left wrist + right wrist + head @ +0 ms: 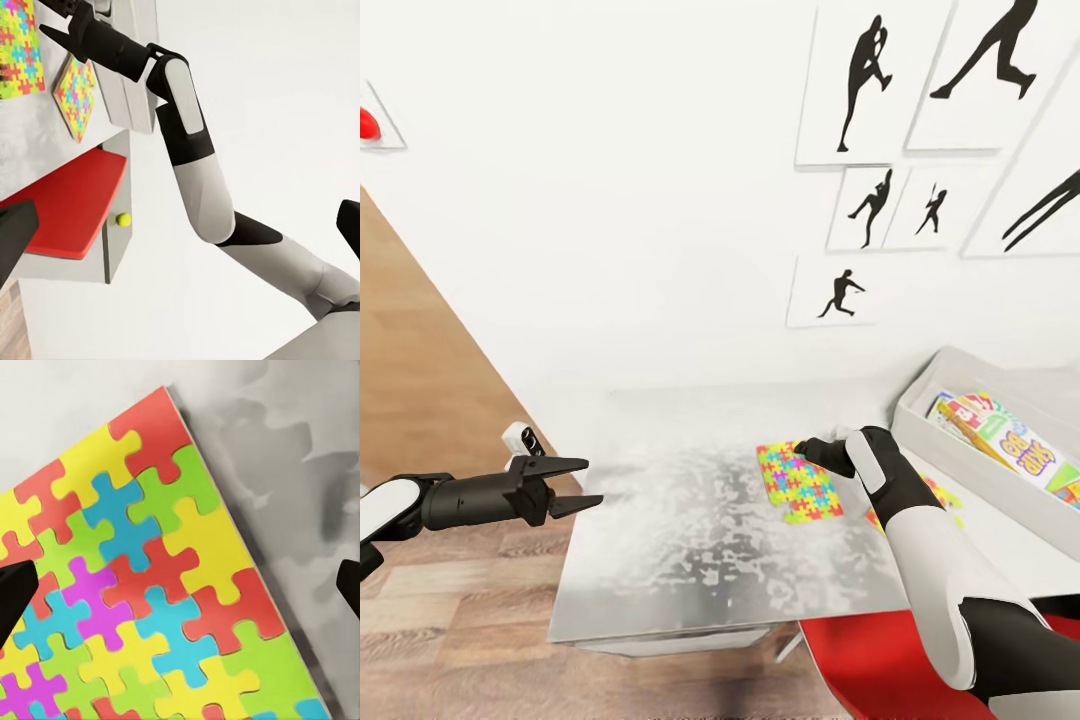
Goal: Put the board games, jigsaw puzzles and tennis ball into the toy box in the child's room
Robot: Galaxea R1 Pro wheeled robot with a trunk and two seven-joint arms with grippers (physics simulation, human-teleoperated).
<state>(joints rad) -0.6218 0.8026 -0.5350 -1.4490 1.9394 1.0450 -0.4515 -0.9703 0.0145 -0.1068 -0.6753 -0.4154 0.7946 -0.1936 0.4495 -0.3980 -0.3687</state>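
Right gripper (810,450), jaws spread, poised over jigsaw puzzle (798,482) on table (680,540); left gripper (575,485) spread, idle. Next: pinching, lifting toward toy box (960,450).

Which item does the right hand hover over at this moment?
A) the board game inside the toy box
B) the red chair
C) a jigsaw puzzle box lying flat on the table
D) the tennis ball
C: in the head view the right hand sits at the edge of the jigsaw puzzle box on the table, and its wrist camera looks straight onto that box, fingers apart.
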